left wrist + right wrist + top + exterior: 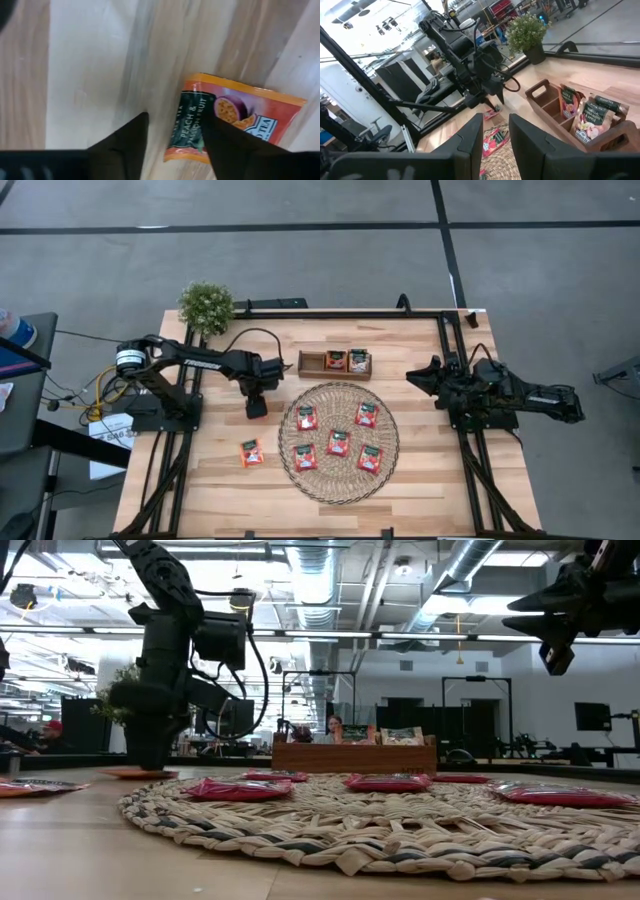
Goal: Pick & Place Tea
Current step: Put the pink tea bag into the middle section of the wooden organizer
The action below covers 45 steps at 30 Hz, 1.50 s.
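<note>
A red-orange tea sachet (245, 112) lies flat on the bare wood left of the round woven mat (338, 480). My left gripper (175, 117) stands open over it, pointing down. One finger is over the sachet's dark label and the other over bare wood, so the sachet's edge lies between them. A second sachet (251, 451) lies nearer the table's front edge. Several more sachets (339, 442) lie flat on the mat. Three (347, 360) stand in the wooden tray (310, 364). My right gripper (412, 375) waits at the table's right side, level and nearly closed. My left gripper comes at the sachet from above, pointing down. One finger (225, 145) covers the sachet's label side (192, 115) near one edge. I cannot tell whether it touches the sachet, which lies flat on the table.
A small potted plant (206, 305) stands at the table's far left corner. The tray sits just beyond the mat's far edge. Bare wood (220, 490) stretches along the front left of the table. A person (333, 727) sits in the room behind.
</note>
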### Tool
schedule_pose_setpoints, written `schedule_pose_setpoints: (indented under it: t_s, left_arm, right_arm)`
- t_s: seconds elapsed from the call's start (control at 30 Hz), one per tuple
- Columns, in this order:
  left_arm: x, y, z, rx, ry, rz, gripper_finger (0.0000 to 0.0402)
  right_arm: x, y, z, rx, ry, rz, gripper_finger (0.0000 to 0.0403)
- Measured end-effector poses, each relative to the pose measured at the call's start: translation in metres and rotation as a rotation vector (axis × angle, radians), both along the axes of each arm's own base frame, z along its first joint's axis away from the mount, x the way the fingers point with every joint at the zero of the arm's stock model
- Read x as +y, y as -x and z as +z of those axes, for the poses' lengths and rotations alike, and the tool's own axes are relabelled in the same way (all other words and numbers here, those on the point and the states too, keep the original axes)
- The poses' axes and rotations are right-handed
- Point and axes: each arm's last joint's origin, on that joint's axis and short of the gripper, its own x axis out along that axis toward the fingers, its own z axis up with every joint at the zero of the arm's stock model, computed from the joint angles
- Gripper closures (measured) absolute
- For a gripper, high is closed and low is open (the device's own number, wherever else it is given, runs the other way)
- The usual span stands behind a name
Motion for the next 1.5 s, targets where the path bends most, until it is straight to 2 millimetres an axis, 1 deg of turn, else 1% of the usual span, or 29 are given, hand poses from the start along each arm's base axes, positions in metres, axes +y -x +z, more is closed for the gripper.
schedule_pose_setpoints:
  t_s: [0.13, 0.33, 0.43, 0.5, 0.63, 0.93, 1.03, 1.2, 1.37, 1.5]
  left_arm:
    - [0.000, 0.000, 0.001, 0.005, -0.007, 0.018, 0.0273]
    - [0.002, -0.009, 0.010, -0.008, -0.003, 0.010, 0.0336]
    - [0.002, -0.015, 0.015, -0.048, 0.010, -0.004, 0.0373]
    - [0.002, -0.016, 0.016, -0.052, 0.019, -0.004, 0.0393]
    - [0.002, -0.016, 0.017, -0.046, 0.022, 0.007, 0.0401]
    - [0.001, -0.012, 0.018, -0.002, 0.028, 0.044, 0.0401]
    - [0.002, -0.012, 0.023, 0.022, 0.030, 0.046, 0.0401]
    - [0.005, -0.025, 0.045, -0.008, 0.020, 0.028, 0.0401]
    - [0.006, -0.043, 0.076, -0.092, -0.001, -0.008, 0.0401]
    - [0.004, -0.056, 0.103, -0.164, -0.018, -0.036, 0.0402]
  right_arm:
    - [0.000, 0.000, 0.000, 0.001, 0.002, 0.000, 0.0316]
    - [0.000, 0.000, 0.000, 0.003, 0.002, 0.000, 0.0316]
    - [0.000, 0.000, 0.000, 0.004, 0.007, 0.000, 0.0316]
    - [0.000, 0.000, 0.000, 0.005, 0.008, 0.000, 0.0316]
    - [0.000, 0.000, 0.000, 0.005, 0.009, 0.000, 0.0316]
    - [0.000, 0.000, 0.000, 0.005, 0.009, 0.000, 0.0316]
    - [0.000, 0.000, 0.000, 0.005, 0.009, 0.000, 0.0316]
    - [0.000, 0.000, 0.000, 0.003, 0.000, -0.001, 0.0316]
    - [0.000, 0.000, 0.000, -0.006, -0.066, -0.003, 0.0316]
    - [0.000, 0.000, 0.000, -0.011, -0.102, -0.005, 0.0316]
